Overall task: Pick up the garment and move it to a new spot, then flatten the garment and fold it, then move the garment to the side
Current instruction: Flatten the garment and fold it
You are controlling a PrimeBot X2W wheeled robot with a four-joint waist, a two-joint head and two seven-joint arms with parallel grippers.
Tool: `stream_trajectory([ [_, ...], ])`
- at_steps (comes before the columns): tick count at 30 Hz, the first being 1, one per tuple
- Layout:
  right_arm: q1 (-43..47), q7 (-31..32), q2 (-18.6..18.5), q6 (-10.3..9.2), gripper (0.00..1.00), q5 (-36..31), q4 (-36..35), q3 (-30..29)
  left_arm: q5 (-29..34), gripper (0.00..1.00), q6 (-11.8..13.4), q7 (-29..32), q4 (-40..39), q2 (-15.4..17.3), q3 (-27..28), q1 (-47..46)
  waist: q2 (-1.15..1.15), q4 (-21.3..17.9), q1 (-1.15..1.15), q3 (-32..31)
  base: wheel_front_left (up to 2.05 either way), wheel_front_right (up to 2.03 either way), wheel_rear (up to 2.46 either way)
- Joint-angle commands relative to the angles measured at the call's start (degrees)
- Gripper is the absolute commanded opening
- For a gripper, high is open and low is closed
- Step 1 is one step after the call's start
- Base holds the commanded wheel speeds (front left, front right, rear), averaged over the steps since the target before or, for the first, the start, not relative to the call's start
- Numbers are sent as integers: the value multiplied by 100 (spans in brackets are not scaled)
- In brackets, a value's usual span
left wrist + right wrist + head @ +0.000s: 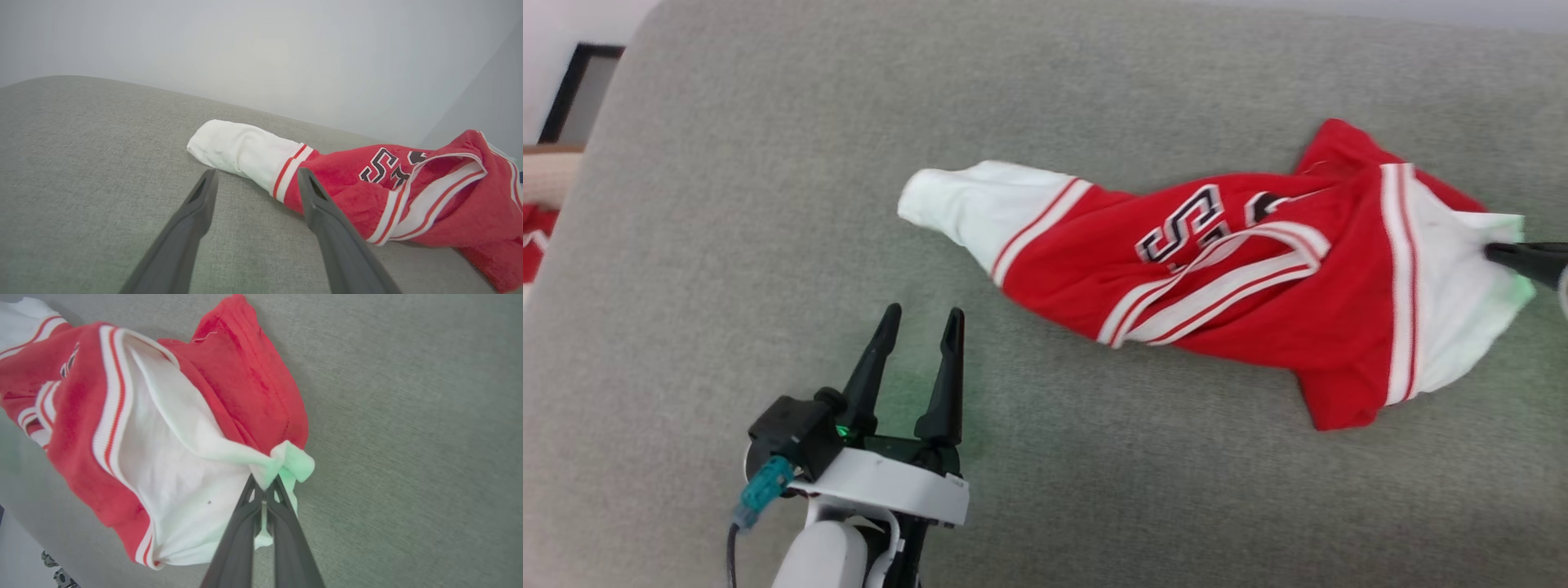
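Your right gripper [264, 482] has the garment [1225, 278] by a white sleeve

The jersey's lying bunched up on the gray cushion [727, 245], over toward your right, with sleeve fabric pinched tight between those fingers. Your left gripper [921, 314] is spread apart near the other sleeve, holding nothing.

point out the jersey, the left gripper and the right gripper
jersey [1241, 327], head view, red body below the neck trim
left gripper [924, 314], head view, midway between its open fingertips
right gripper [264, 481], right wrist view, between fingertips pinching the white sleeve
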Motion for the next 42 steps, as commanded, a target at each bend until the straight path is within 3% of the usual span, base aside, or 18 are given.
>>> stream_trajectory([
  [1,105,-48,-64,-6,0,-71,-13,-47,51,100,-21,0,-7,6,21,46,0,-120,0,-81,0,0,0],
  [9,639,-468,-663,-6,0,-774,264,-236,64,100,-20,0,-22,69,-35,-56,0,-290,0,3,0,0,0],
  [16,834,-1048,-581,-7,0,-1193,702,-421,82,100,-18,0,10,180,-95,-143,0,-348,0,48,0,0,0],
  [17,800,-1200,-535,-7,15,-1214,755,-480,68,100,-18,0,24,215,-146,-174,0,-358,0,44,0,0,0],
  [18,770,-1377,-469,-7,89,-1253,817,-555,53,100,-18,0,44,265,-216,-224,0,-366,0,27,0,0,0],
  [19,756,-1564,-408,-7,100,-1272,855,-610,52,100,-17,-1,66,350,-293,-297,0,-375,0,1,0,0,0],
  [24,980,-2747,-275,-7,100,-1313,871,-1024,28,100,-17,40,336,1016,-921,-932,0,-487,0,-151,0,0,0],
  [30,1451,-4510,44,-7,100,-1386,428,-1405,-557,100,-17,762,595,1851,-1729,-2113,0,-862,0,-210,0,0,0],
  [36,1918,-5795,436,-7,100,-1283,-314,-1158,-1816,100,-17,2034,1091,2406,-2396,-3154,0,-1393,0,-136,0,0,0],
  [42,2178,-6245,751,-7,100,-1173,-680,-922,-3477,100,-17,4185,1800,2787,-2866,-3850,0,-1908,0,-107,0,0,0],
])
